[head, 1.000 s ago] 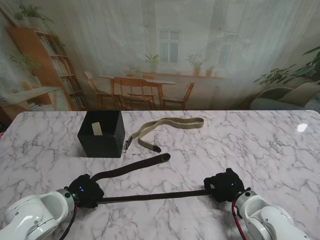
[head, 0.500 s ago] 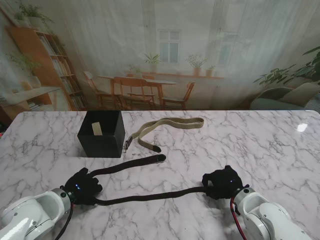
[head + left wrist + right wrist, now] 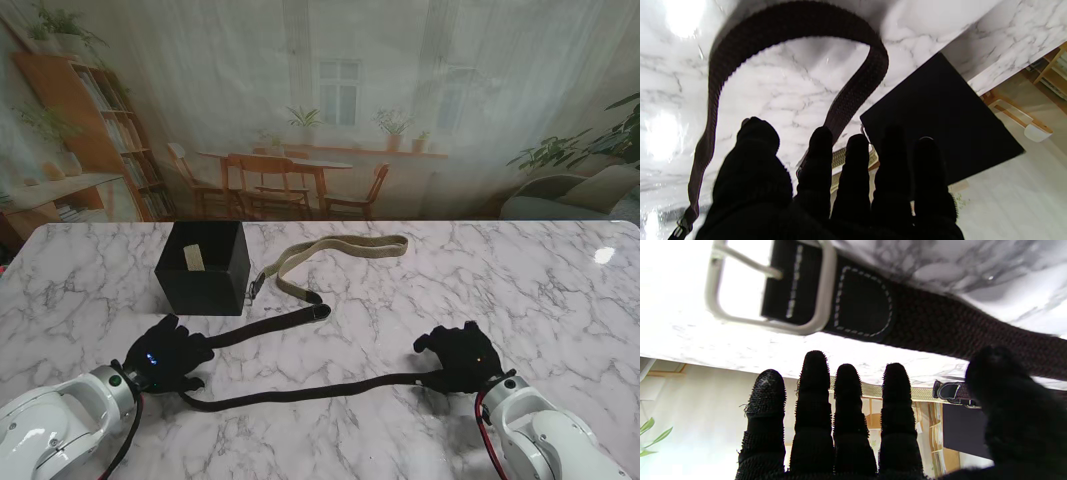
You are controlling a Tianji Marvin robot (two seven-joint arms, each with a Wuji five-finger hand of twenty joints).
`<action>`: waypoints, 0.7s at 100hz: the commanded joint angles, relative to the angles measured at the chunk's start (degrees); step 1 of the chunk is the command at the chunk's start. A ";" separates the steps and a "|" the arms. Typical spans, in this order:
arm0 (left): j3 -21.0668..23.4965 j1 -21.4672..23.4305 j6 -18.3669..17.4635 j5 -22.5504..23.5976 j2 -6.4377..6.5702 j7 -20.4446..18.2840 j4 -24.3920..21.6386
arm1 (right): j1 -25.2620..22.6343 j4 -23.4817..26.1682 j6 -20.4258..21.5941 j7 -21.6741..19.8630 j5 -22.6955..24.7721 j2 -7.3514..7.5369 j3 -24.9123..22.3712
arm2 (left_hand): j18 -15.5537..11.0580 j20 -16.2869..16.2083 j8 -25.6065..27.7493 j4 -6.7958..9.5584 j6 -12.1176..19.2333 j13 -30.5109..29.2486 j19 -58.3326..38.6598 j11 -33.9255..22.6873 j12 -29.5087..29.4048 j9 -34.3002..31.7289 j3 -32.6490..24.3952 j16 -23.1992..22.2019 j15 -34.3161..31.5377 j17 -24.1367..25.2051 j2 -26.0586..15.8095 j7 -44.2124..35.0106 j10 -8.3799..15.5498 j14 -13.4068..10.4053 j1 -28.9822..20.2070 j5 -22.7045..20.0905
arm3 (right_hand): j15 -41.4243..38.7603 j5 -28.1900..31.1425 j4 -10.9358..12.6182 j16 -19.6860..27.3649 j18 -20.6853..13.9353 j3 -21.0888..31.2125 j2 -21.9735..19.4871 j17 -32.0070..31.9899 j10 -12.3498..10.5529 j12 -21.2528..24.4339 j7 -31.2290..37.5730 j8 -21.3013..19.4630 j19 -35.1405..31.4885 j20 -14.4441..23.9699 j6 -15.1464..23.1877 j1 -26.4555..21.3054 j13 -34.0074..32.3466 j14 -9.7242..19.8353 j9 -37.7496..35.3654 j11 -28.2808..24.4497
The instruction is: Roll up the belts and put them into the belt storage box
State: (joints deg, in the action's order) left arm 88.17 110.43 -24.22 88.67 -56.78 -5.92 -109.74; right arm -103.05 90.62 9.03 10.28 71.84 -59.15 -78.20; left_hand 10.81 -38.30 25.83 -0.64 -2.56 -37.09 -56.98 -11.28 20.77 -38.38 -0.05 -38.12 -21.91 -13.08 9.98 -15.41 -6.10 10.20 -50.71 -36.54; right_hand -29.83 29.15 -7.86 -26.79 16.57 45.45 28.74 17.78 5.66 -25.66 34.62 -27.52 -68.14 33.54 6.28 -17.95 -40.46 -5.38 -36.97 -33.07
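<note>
Stand view, hidden parts: the inside of the black belt storage box (image 3: 203,268) is mostly out of sight; a pale tag shows at its inner wall. The dark belt (image 3: 300,392) passes under both hands, so its bend and buckle end there are covered.
Stand view, left robot hand (image 3: 168,356): black-gloved, fingers spread and flat, raised over the belt's bend; it grips nothing that can be seen.
Stand view, right robot hand (image 3: 462,358): black-gloved, fingers spread, raised just above the bench (image 3: 560,290) at the belt's buckle end; whether it touches the strap cannot be told.
Stand view, belts: the dark belt lies nearer to me than the box, doubled back on itself, its tip (image 3: 320,313) just right of the box. A tan belt (image 3: 335,250) lies looped right of the box, its buckle touching the box's corner.
Stand view, materials: white marble-patterned bench, matte square box.

Left wrist view, hand: fingers (image 3: 857,166) straight and apart, holding nothing.
Left wrist view, belt: a woven brown strap (image 3: 853,96) arches beyond the fingertips, beside the box's dark wall (image 3: 940,126). The strap's lower end is cut off at the frame edge.

Right wrist view, hand: four knobbly-textured fingers (image 3: 813,390) extended and loose; the thumb (image 3: 1003,396) overlaps the strap, contact unclear.
Right wrist view, belt: silver metal buckle (image 3: 770,286), stitched leather tab, braided webbing.
</note>
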 commanded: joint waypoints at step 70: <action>-4.62 -4.77 8.95 -6.61 -1.35 4.51 1.88 | -1.59 2.05 0.77 -2.80 2.08 0.60 -1.33 | 5.65 3.59 2.35 0.02 -0.63 -0.49 7.89 -0.84 0.67 -4.70 0.97 2.22 2.27 3.44 -5.41 -1.36 -1.42 1.52 -0.34 -3.73 | 9.52 3.51 2.30 5.01 3.06 1.04 -0.33 -3.94 0.97 3.21 6.59 -6.06 7.30 -4.15 -0.96 -0.10 2.58 -1.56 2.88 1.73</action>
State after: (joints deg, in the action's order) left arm 84.04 105.71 -15.86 82.52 -57.83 -0.91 -108.27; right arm -104.90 92.88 9.77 8.17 73.79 -58.49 -79.91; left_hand 13.70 -35.46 27.39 -0.64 -2.49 -37.11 -50.52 -11.52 20.65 -41.32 -0.11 -36.12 -20.81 -10.58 6.61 -16.09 -6.10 10.35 -50.79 -38.45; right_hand -22.98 31.32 -7.26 -22.60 17.76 44.61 27.11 14.32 6.92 -22.47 40.00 -32.31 -61.62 30.23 3.24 -18.02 -37.65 -6.16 -32.77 -31.69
